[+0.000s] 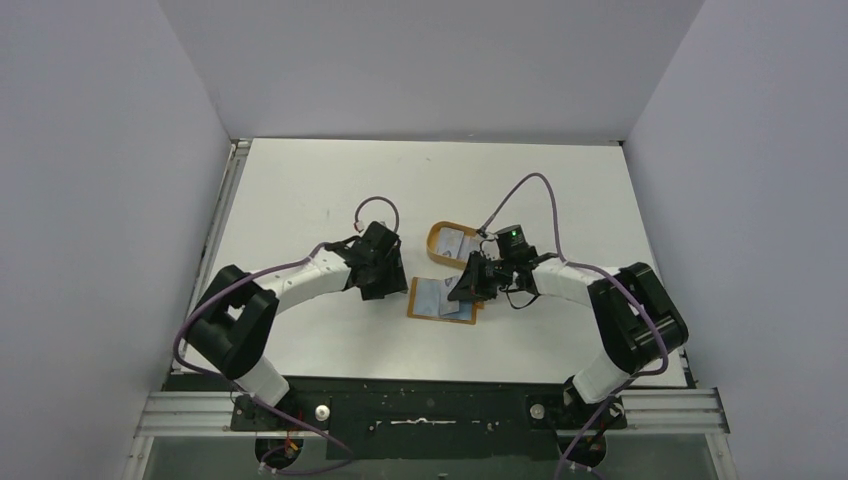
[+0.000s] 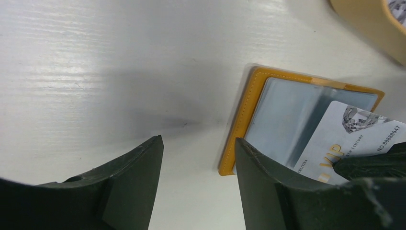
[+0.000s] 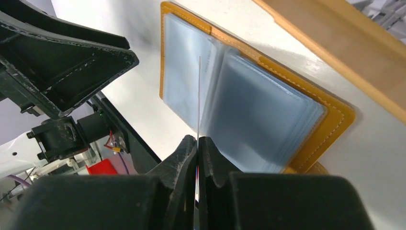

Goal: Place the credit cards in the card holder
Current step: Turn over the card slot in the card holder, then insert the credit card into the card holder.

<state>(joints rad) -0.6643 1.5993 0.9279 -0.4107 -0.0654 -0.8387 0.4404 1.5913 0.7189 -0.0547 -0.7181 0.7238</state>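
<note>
Clamped tight, the right pincer (image 3: 197,141) grips a thin silvery-white plastic credit card (image 3: 198,96). In the right wrist view the card stands edge-on, its far edge over the middle fold of the open tan-orange leather card holder with clear pockets (image 3: 268,110). In the left wrist view the card's printed face shows at the lower right of the frame, overlapping the holder's right part. The left pincer (image 2: 197,141) has its jaws apart with nothing between them, just beside the holder's left edge. From above, the holder lies flat at centre frame between the two pincers, just below an orange oval rimmed tray (image 1: 432,240).

Whether the card's tip has entered a pocket cannot be told. The right pincer covers the holder's right end in the top view. Both wrist views cut the tray off at the upper right, and the pale contents are too small to make out.

The white worktop (image 1: 300,200) stands between pale grey walls (image 1: 100,200) on three sides.
</note>
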